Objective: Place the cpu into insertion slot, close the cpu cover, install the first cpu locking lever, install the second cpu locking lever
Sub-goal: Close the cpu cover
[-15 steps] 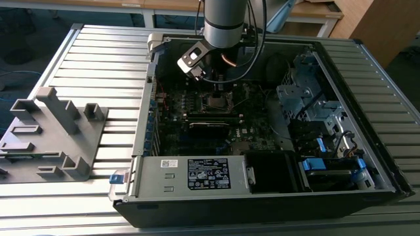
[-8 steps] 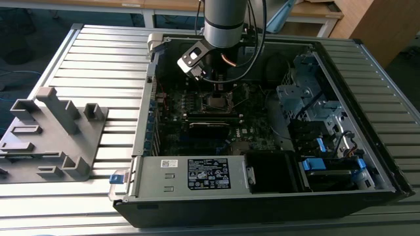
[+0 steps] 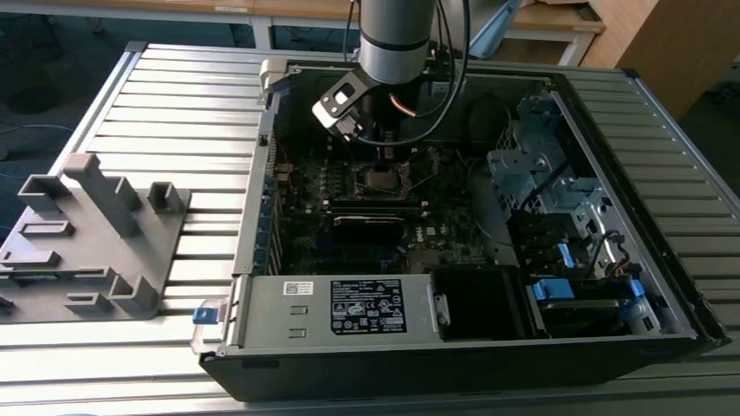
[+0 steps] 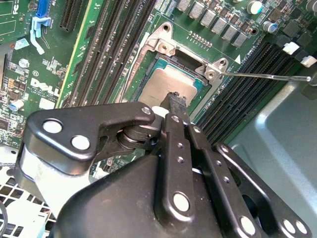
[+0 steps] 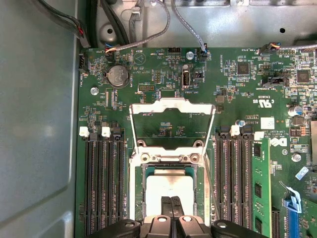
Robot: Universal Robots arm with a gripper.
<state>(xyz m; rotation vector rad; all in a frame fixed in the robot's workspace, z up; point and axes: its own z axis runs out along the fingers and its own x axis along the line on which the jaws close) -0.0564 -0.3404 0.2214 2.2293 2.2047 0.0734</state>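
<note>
Though the chip (image 5: 168, 184) sits in the socket (image 5: 168, 171), the cover (image 5: 172, 105) stands open, the levers (image 4: 262, 76) look undone, and the gripper (image 5: 171, 201) has its tips together over the chip.

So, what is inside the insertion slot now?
The cpu lies in the insertion slot, metal top up; the cpu cover is open. The gripper hides part of the cpu, and what lies beneath it is covered.

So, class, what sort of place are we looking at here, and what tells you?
Probably a robotics lab or assembly test bench: a robot arm reaches into an open desktop computer case lying on a slatted metal table, with a grey fixture beside it and wooden desks behind.
</note>
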